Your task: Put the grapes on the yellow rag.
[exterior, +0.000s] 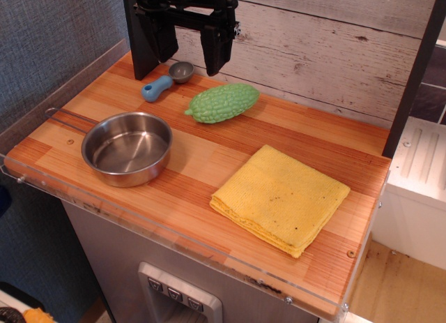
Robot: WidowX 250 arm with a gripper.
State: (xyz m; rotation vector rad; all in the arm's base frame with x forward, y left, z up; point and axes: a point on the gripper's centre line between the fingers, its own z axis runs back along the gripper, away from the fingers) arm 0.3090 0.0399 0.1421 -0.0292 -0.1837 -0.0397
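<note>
A black robot gripper (182, 40) hangs at the top of the frame, left of centre, above the far edge of a wooden counter (209, 162). Its two dark fingers (216, 47) point downward with a clear gap between them — the jaws stand apart and hold nothing.

The grapes (223, 102), a light green, bumpy plastic fruit tapering to a point at its left end, lie on the bare wood just below and to the right of the gripper, in the upper middle of the frame. They touch neither the gripper nor any other object.

The yellow rag (280, 197), a folded mustard square with a few dark specks and thick layered edges, sits in the lower right of the frame, turned so that one corner faces the front edge of the counter. It lies well apart from the grapes — a band of open wood runs between them — and nothing rests on it.

A steel pan (127, 148) with a thin wire handle stands at centre left. A blue-handled measuring spoon (167, 80) lies in the upper left, just under the gripper.
</note>
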